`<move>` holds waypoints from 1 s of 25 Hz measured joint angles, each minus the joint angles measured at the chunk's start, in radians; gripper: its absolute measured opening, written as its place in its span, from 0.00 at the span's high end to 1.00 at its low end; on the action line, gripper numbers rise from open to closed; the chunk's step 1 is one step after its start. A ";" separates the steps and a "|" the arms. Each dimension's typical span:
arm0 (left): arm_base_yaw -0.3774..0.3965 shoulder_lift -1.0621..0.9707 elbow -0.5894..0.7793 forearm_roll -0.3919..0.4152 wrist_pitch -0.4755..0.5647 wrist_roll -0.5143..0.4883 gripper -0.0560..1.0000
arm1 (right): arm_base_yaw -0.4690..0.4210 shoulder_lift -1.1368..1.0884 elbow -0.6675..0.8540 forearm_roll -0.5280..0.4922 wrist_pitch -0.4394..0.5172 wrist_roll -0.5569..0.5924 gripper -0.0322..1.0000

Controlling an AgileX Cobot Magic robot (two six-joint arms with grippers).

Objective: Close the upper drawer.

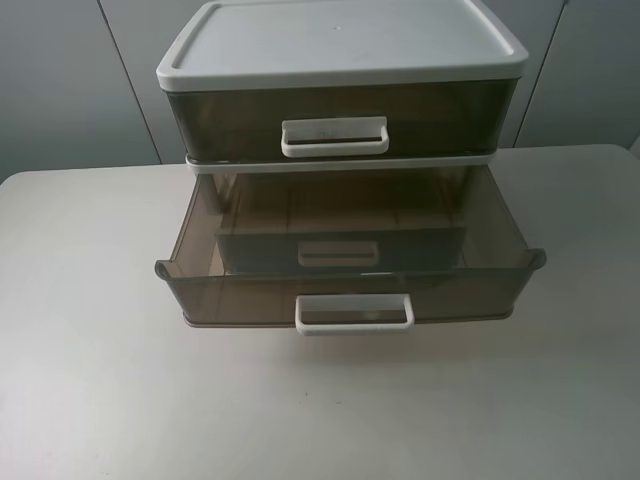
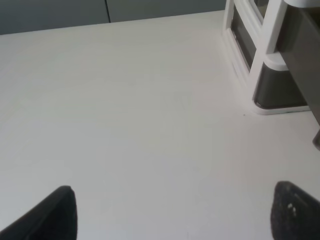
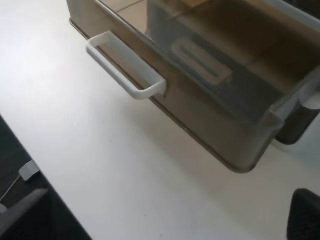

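The upper drawer (image 1: 340, 115), smoky-brown with a faintly scuffed white loop handle (image 1: 335, 137), sits in the top tier under the white lid (image 1: 340, 40), its front flush with the unit. The middle drawer (image 1: 350, 290) is pulled far out toward the table's front, with its white handle (image 1: 354, 312) facing forward; it also shows in the right wrist view (image 3: 210, 100). Neither gripper shows in the exterior high view. My left gripper (image 2: 172, 215) is open and empty over bare table beside the unit's side (image 2: 260, 60). My right gripper (image 3: 162, 220) is open and empty near the middle drawer's front corner.
The drawer unit stands at the back middle of a white table (image 1: 100, 380). The pulled-out middle drawer is empty inside. The table's front edge (image 3: 45, 165) shows in the right wrist view, with dark floor beyond it. A grey wall stands behind.
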 joint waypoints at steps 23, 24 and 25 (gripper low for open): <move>0.000 0.000 0.000 0.000 0.000 0.000 0.25 | -0.743 -0.094 0.000 0.002 0.000 -0.012 0.29; 0.000 0.000 0.000 0.000 0.000 0.000 0.25 | -0.744 -0.096 0.000 0.002 0.000 -0.015 0.29; 0.000 0.000 0.000 0.000 0.000 0.000 0.25 | -0.746 -0.096 0.000 0.002 0.000 -0.016 0.29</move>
